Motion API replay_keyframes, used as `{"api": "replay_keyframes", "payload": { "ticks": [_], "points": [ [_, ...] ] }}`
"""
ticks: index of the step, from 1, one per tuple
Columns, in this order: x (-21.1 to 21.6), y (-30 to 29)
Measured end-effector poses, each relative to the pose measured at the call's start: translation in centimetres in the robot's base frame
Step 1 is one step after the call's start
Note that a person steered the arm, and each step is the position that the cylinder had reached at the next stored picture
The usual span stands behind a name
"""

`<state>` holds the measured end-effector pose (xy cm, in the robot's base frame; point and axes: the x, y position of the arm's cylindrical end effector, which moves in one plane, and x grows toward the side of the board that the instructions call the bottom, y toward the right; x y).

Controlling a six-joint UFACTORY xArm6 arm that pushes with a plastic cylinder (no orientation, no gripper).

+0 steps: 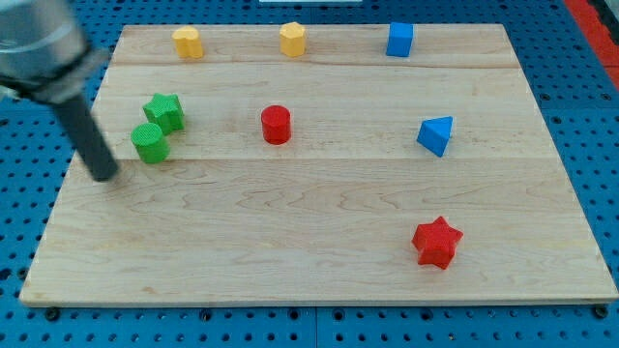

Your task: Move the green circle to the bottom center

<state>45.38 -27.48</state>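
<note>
— Along the bottom edge of the board (319, 290), what's there?

— Bare wood in the middle, where the green circle should end up. The red star (436, 242) sits off toward the view's right, so it shouldn't block the spot.

— So where is the green circle (150, 142)?

— Up at the view's left, touching or very nearly touching the green star (164, 112) just above it. As I judge it, the push hasn't begun.

— And my tip (104, 177)?

— It's a bare rod, no jaws, holding nothing. It rests just left of the green circle and slightly below it, close but apart.

— What's left?

— Nearly everything: get to the circle's upper left, then push it down and rightward.

— Farther back?

— A red cylinder (276, 125), a blue triangle (436, 134), then two yellow blocks (188, 43) (293, 40) and a blue cube (399, 40) along the top, all well clear.
</note>
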Motion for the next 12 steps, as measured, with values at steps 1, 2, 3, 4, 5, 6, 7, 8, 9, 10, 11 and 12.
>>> {"api": "replay_keyframes", "payload": {
  "ticks": [1,2,3,4,5,6,7,8,9,10,11,12],
  "points": [
    [-5.0,2.3],
    [-2.4,8.8],
    [-0.8,16.6],
    [-1.8,18.1],
    [3.4,21.7],
    [6.4,22.7],
    [3.4,25.3],
    [1.5,28.5],
    [3.4,32.4],
    [6.0,29.8],
    [3.0,28.6],
    [2.5,27.9]
  ]
}}
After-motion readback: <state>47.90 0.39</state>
